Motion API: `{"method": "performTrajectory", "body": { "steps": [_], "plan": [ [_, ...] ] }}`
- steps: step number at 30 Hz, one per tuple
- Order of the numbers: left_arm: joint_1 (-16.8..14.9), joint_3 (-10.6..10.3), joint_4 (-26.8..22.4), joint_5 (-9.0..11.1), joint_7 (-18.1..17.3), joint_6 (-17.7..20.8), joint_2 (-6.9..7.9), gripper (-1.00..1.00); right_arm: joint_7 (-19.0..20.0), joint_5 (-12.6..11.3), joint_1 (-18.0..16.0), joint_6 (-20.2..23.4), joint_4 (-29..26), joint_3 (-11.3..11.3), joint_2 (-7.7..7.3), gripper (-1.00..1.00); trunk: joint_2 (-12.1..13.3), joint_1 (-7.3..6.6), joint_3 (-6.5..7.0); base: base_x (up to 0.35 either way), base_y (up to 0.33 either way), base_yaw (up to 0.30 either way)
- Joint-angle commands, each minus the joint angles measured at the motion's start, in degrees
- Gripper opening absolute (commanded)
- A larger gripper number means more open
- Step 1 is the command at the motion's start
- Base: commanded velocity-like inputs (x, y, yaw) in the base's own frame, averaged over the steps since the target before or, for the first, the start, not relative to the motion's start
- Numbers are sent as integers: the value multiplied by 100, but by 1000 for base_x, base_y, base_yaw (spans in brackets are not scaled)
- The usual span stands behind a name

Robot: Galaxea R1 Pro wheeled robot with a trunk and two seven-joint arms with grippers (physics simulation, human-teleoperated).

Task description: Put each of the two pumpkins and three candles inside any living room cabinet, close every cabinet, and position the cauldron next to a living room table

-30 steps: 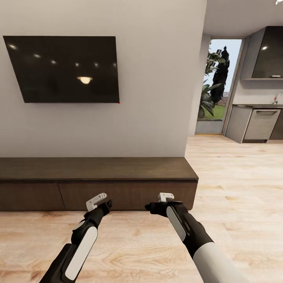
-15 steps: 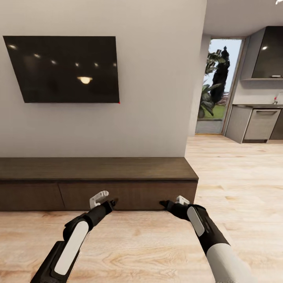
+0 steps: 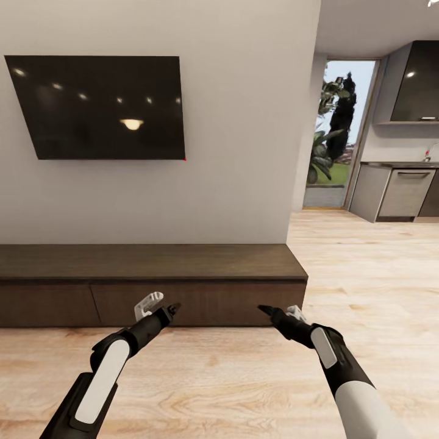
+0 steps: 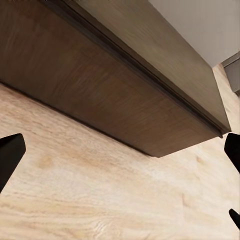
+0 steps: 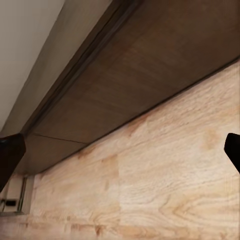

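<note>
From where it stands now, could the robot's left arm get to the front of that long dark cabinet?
Probably yes. The left hand hangs open just in front of the cabinet, pointed at its closed drawer front, with only bare wood floor between them. Whether it touches yet, I cannot tell.

Both arms spread apart over the last second. Left gripper [image 3: 172, 308] slid slightly forward, wrist rolled, forearm swung outward. Right gripper [image 3: 263, 310] moved toward 3 o'clock and out to the cabinet [image 3: 201, 299] front, wrist rolled so its white bracket now sits on the far side. Fingertips now point at the drawer fronts.
</note>
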Motion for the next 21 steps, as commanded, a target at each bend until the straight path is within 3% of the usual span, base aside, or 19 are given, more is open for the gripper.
{"method": "performTrajectory", "body": {
  "steps": [1, 10, 13, 17, 21],
  "plan": [
    [-4, -9, -10, 61, 55, 3, 5, 100, 15, -7, -4, 44, -4, -41, 3, 100, -3, -1, -6, 19, 0, 0],
    [-3, -23, -175, 109, 51, 5, 5, 100, 40, -30, -7, 39, 6, -50, -130, 100, -3, -1, -6, 3, 0, 0],
    [2, -28, -295, 497, 54, 95, 12, 100, 65, -32, -5, 39, 6, -50, -135, 100, -4, 2, -28, 0, 0, 0],
    [5, -3, -327, 1005, 68, 554, 51, 100, 85, -38, -4, 67, 6, -57, -145, 100, -9, 12, -117, 0, 0, 0],
    [5, -4, -328, 1039, 69, 639, 63, 100, 111, -79, -1, 85, 6, -58, -179, 100, -15, 22, -206, 0, 0, 0]
  ]
}}
